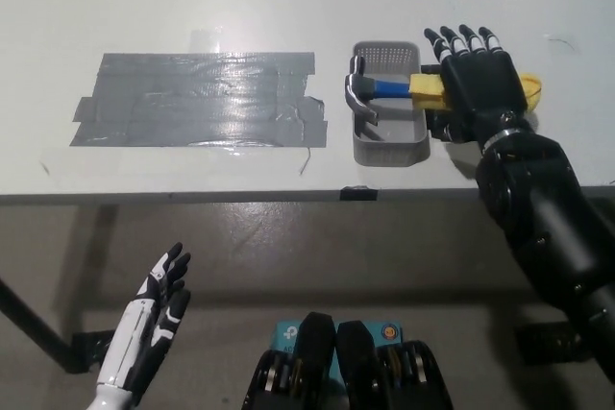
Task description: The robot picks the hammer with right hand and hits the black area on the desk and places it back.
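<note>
A: White left hand (144, 333), low left below the desk edge: fingers spread, holding nothing. Glossy, wrinkled rectangular grey area (202, 99) on the desk (288, 7).

B: Hammer (394, 88) lies across the perforated grey tray (389, 146); black right hand (480, 84) flat over its yellow handle, fingers extended, grasping nothing.

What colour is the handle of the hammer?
Blue near the head, then yellow handle, in the head view.

R hand (474, 79) open, L hand (149, 333) low.
</note>
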Controlling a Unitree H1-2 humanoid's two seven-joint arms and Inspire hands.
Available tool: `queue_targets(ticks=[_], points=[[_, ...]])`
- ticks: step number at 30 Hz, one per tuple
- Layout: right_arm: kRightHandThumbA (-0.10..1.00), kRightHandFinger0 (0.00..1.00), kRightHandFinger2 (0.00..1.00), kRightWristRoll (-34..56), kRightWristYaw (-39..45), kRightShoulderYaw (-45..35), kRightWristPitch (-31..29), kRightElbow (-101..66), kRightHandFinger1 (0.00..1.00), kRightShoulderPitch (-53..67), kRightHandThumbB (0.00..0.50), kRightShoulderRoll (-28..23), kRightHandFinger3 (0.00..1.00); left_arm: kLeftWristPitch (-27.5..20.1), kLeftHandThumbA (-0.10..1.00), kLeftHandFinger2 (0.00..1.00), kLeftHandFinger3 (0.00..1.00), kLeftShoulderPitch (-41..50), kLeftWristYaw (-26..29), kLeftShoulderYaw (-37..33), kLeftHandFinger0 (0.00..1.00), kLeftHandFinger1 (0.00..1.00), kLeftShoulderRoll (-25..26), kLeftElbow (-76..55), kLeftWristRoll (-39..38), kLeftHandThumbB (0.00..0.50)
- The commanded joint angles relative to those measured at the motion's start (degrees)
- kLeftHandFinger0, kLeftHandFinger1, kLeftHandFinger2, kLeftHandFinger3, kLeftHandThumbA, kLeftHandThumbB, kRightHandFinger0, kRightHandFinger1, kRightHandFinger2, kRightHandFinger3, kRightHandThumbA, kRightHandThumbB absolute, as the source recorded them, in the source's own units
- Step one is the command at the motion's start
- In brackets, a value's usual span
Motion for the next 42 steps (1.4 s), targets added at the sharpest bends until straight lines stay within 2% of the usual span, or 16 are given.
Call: queue_targets(ticks=[1, 24, 26, 27, 28, 29, 30, 31, 33, 34, 35, 37, 38, 39, 40, 42], points=[[1.00, 1.00, 1.00, -0.1, -2.3, 0.3, 1.1, 0.9, 1.00, -4.7, 0.500, 0.2, 1.00, -1.5, 0.93, 1.00, 1.00, -0.5, -0.7, -0.1, 1.00, 1.00, 0.7, -2.2, -0.4, 0.059], [1.00, 1.00, 1.00, 0.9, -4.6, 1.1, 0.9, 9.7, 1.00, -7.1, 0.500, 1.0, 1.00, -0.8, 0.92, 1.00, 1.00, -0.8, -1.1, -0.1, 0.97, 1.00, 0.8, -3.0, -0.7, 0.050], [0.98, 1.00, 1.00, 0.5, -8.8, 1.1, 0.6, 11.4, 1.00, -7.4, 0.482, 1.5, 1.00, -1.1, 0.93, 1.00, 1.00, -0.8, -1.1, 0.0, 0.96, 1.00, 0.8, -2.9, -0.7, 0.048], [0.87, 1.00, 1.00, 0.3, -13.3, 1.2, -1.0, 12.8, 1.00, -7.5, 0.418, 1.5, 1.00, -1.4, 0.92, 1.00, 1.00, -0.8, -1.2, 0.0, 0.95, 1.00, 0.8, -2.8, -0.8, 0.042], [0.50, 0.68, 0.61, 0.8, -23.8, 0.8, -5.7, 15.8, 0.51, -7.6, 0.364, 1.9, 0.71, -1.2, 0.92, 1.00, 1.00, -0.8, -1.3, 0.1, 0.95, 1.00, 0.8, -2.9, -0.9, 0.048], [0.28, 0.34, 0.42, 0.9, -28.3, 0.7, -7.2, 17.5, 0.31, -7.4, 0.313, 2.0, 0.50, -1.1, 0.92, 1.00, 1.00, -0.7, -1.4, 0.1, 0.95, 1.00, 0.8, -2.9, -1.1, 0.049], [0.02, 0.08, 0.20, 0.7, -35.4, 0.9, -9.8, 20.2, 0.10, -7.4, 0.255, 2.1, 0.30, -1.0, 0.92, 1.00, 1.00, -0.7, -1.5, 0.1, 0.95, 1.00, 0.9, -3.0, -1.3, 0.051], [-0.10, 0.00, 0.27, 0.7, -39.6, 1.2, -11.9, 22.4, 0.04, -7.7, 0.269, 2.1, 0.25, -1.1, 0.93, 1.00, 1.00, -0.8, -1.5, 0.1, 0.95, 1.00, 0.9, -2.9, -1.2, 0.051], [-0.10, 0.00, 0.58, 0.8, -43.0, 1.4, -13.8, 24.4, 0.16, -7.8, 0.231, 2.1, 0.47, -1.1, 0.93, 1.00, 1.00, -0.8, -1.4, 0.2, 0.94, 1.00, 0.9, -2.9, -1.3, 0.051], [-0.10, 0.00, 0.66, 1.5, -45.0, 1.2, -16.1, 25.4, 0.23, -8.0, 0.238, 2.1, 0.63, -0.8, 0.93, 1.00, 1.00, -0.9, -1.5, 0.2, 0.94, 1.00, 1.0, -3.1, -1.3, 0.051], [-0.10, 0.00, 0.69, 2.0, -45.3, 0.8, -17.3, 24.7, 0.28, -7.7, 0.220, 1.9, 0.74, -0.6, 0.94, 1.00, 1.00, -1.0, -1.5, 0.2, 0.93, 1.00, 1.0, -3.1, -1.1, 0.059], [-0.10, 0.00, 0.71, 2.4, -46.0, 0.8, -18.7, 24.9, 0.30, -7.8, 0.219, 1.7, 0.76, -0.7, 0.95, 1.00, 1.00, -1.1, -1.6, 0.3, 0.92, 1.00, 1.2, -3.0, -1.3, 0.062], [-0.10, 0.00, 0.70, 2.4, -46.6, 0.8, -19.2, 24.8, 0.28, -7.9, 0.238, 1.6, 0.89, -1.0, 0.95, 1.00, 1.00, -1.2, -1.6, 0.3, 0.92, 1.00, 1.2, -2.6, -1.3, 0.058], [-0.10, 0.00, 0.50, 2.7, -47.1, 0.6, -19.9, 24.7, 0.12, -7.9, 0.235, 1.5, 0.78, -1.3, 0.95, 1.00, 1.00, -1.4, -1.6, 0.3, 0.92, 1.00, 1.3, -2.4, -1.4, 0.058], [-0.10, 0.00, 0.34, 2.9, -47.0, 0.5, -20.0, 24.4, 0.01, -7.8, 0.230, 1.5, 0.61, -1.7, 0.94, 1.00, 1.00, -1.4, -1.6, 0.3, 0.91, 1.00, 1.3, -2.2, -1.4, 0.047], [-0.10, 0.00, 0.22, 3.4, -46.8, 0.1, -20.7, 24.4, 0.00, -7.8, 0.204, 1.3, 0.41, -1.7, 0.94, 1.00, 1.00, -1.5, -1.6, 0.2, 0.89, 1.00, 1.2, -2.2, -1.4, 0.047]])
